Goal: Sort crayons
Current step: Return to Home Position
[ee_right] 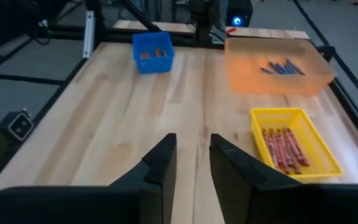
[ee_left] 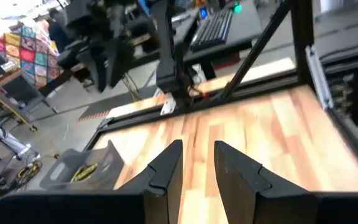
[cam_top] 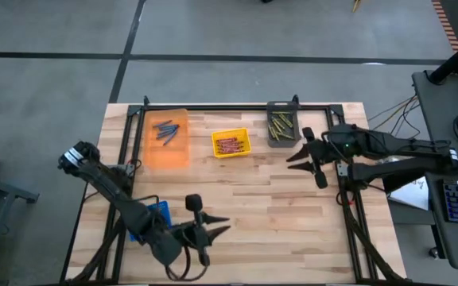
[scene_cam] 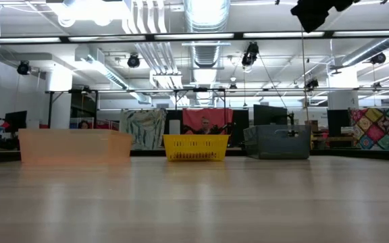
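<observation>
Fingers (ee_left: 166, 167) of the left gripper (cam_top: 226, 225) stand parted with nothing between them, and the right gripper (cam_top: 293, 162) is likewise spread and empty, so neither arm has anything to drop on the way back. The left gripper hangs over the near middle of the counter (cam_top: 277, 214). The right one hangs over the far right part, just beside the grey bin (cam_top: 281, 141). All the crayons (cam_top: 165, 130) that show lie in bins: blue ones in the orange bin (cam_top: 169, 152), red in the yellow bin (cam_top: 247, 143), olive-green in the grey bin, orange in the blue bin (ee_right: 154, 66). The sorting looks finished, and what remains is a clean retreat. To do it well, I would lift each wrist upward first and only then fold the arm back, so that no finger sweeps sideways at bin height. The right arm needs the most care, since its fingers are closest to a bin wall. The left forearm crosses above the blue bin and should rise rather than drag. Both arms should also clear the black frame (cam_top: 237, 107) around the counter.
</observation>
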Tool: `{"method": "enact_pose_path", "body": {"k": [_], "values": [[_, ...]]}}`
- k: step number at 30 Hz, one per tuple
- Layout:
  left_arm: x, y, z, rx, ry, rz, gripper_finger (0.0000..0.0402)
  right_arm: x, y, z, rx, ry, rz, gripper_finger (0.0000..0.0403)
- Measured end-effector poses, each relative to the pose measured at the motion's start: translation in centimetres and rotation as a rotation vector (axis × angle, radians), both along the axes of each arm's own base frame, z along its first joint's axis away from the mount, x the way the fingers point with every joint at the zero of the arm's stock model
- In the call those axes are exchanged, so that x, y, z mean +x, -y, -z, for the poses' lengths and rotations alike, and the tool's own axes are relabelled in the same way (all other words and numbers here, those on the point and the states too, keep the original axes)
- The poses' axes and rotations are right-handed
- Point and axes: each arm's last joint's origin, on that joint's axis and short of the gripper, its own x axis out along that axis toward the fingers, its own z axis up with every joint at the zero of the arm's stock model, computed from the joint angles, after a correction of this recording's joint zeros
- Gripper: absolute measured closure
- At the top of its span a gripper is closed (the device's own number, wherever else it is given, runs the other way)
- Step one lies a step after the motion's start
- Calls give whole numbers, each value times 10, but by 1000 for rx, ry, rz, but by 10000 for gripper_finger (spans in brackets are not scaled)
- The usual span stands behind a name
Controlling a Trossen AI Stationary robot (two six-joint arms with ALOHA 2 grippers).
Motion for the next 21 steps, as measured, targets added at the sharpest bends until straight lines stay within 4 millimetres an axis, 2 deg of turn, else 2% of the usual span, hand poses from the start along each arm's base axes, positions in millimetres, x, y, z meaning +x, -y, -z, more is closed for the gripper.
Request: {"method": "enact_pose_path", "body": {"k": [10,15,21], "values": [[-6,-34,-10,25,-125,32,327,-8,-7,24,-4,94,-32,319],[-11,-53,-4,19,-143,65,327,-14,-8,35,-19,135,-41,319],[-30,-89,10,-71,-76,104,327,-29,-9,41,-21,177,-55,319]]}}
